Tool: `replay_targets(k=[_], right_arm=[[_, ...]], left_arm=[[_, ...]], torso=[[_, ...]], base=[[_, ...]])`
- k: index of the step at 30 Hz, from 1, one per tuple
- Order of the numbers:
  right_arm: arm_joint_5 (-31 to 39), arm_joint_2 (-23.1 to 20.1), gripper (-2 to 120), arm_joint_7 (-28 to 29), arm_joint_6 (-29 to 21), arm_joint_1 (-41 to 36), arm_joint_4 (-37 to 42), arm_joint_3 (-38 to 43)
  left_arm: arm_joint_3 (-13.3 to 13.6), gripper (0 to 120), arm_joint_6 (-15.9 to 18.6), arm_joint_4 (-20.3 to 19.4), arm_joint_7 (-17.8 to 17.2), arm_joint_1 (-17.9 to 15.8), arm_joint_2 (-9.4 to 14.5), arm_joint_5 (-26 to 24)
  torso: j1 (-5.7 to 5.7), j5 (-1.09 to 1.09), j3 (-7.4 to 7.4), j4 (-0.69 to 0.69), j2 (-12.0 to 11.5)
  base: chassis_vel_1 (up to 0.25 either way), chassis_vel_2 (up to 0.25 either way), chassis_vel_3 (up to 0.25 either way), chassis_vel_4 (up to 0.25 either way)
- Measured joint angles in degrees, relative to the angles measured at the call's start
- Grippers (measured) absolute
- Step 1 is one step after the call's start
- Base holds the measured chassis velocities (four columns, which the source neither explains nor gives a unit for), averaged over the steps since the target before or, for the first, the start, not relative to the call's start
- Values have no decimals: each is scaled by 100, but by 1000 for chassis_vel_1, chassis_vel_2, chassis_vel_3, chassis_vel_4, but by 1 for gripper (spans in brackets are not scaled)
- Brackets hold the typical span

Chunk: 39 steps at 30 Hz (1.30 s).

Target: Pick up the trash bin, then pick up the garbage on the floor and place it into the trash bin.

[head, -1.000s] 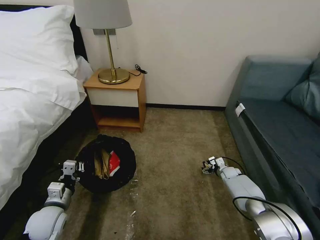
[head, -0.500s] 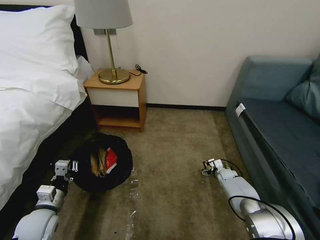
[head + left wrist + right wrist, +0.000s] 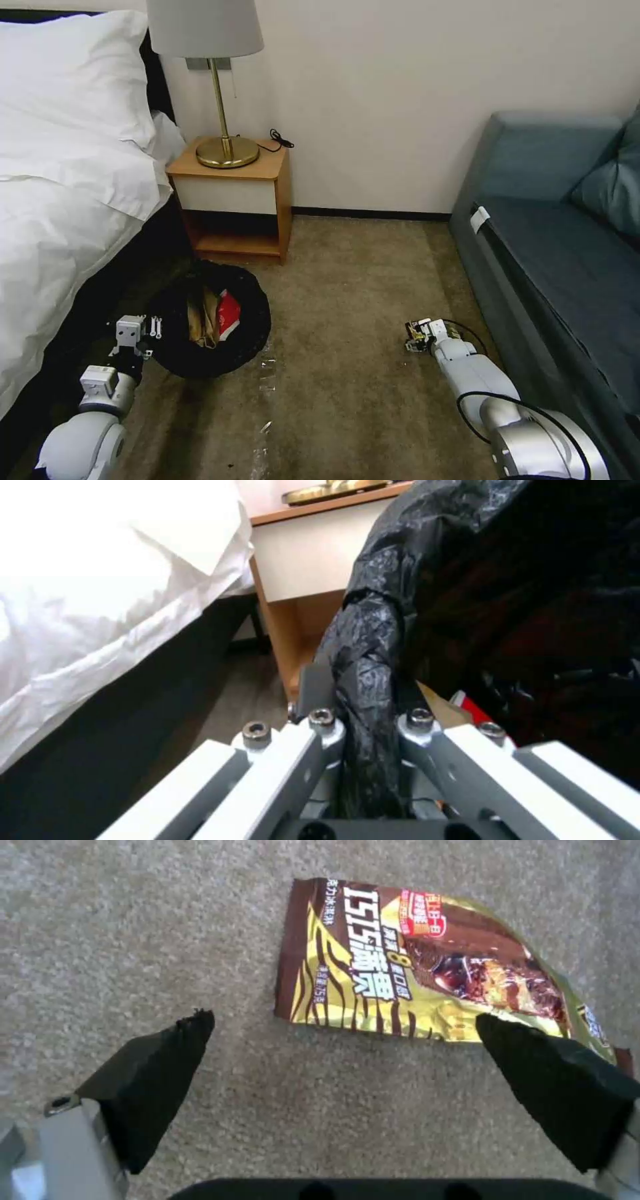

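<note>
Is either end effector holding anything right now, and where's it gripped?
The left end effector grips the bin by its bag-covered rim. The right end effector is open above a wrapper, holding nothing.

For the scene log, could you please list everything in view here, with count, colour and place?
trash bin: one, black bag liner, held just above the carpet beside the bed, in front of the nightstand, rim gripped by the left tool
brown paper bag: one, inside the bin
red-and-white packet: one, inside the bin beside the paper bag
snack wrapper: one, brown and gold, flat on the carpet under the right tool
bed: one, white linen, at left
nightstand: one, wood, against the wall
lamp: one, brass with grey shade, on the nightstand
sofa: one, blue-grey, at right
left tool: shut on the bin rim
right tool: open, low above the wrapper
</note>
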Motion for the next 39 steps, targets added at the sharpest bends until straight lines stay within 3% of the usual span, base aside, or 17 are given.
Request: replay_targets(k=[7, 15, 18, 24, 29, 39], right_arm=[[132, -87, 100, 3, 9, -164, 259, -214], [691, -241, 100, -10, 283, -236, 638, -702], [835, -249, 100, -7, 418, -227, 761, -713], [1237, -408, 100, -9, 527, -412, 1251, -905], [1533, -852, 100, 81, 563, -989, 2426, -989], [1659, -1324, 100, 487, 500, -1627, 3647, -822]], left_arm=[[42, 3, 62, -46, -15, -74, -58, 13], [579, 3, 644, -174, -351, -433, -191, 140], [643, 3, 769, -207, -412, -476, -235, 151], [582, 3, 814, -205, -435, -412, -274, 198], [280, 3, 693, -153, -372, -213, -245, 221], [118, 3, 591, -305, -306, -62, -162, 165]], torso=[[0, 2, 0, 0, 0], [1, 1, 0, -2, 0], [1, 0, 0, -2, 0], [2, 2, 0, 1, 0], [1, 2, 0, -2, 0], [1, 1, 0, -1, 2]], base=[[0, 0, 0, 0], [0, 0, 0, 0], [0, 0, 0, 0], [0, 0, 0, 0], [0, 0, 0, 0], [0, 0, 0, 0]])
